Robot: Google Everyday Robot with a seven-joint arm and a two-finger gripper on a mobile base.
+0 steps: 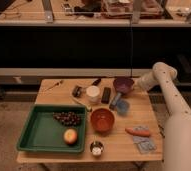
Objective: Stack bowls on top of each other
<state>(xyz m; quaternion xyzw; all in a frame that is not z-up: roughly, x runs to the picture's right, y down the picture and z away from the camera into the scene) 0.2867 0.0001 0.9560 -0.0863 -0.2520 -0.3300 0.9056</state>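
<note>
The dark purple bowl (122,85) sits at the back right of the wooden table (114,145). My gripper (134,86) is at its right rim, shut on that rim, with the white arm reaching in from the right. The orange bowl (102,120) stands upright in the middle of the table, nearer the front, apart from the purple one. A small light-blue cup (122,106) lies between the two bowls.
A green tray (35,136) on the left holds grapes (67,118) and an apple (70,136). A white cup (93,93) and a black block (106,95) stand at the back. A small tin (96,148), a carrot (138,131) and a blue packet (145,144) lie near the front.
</note>
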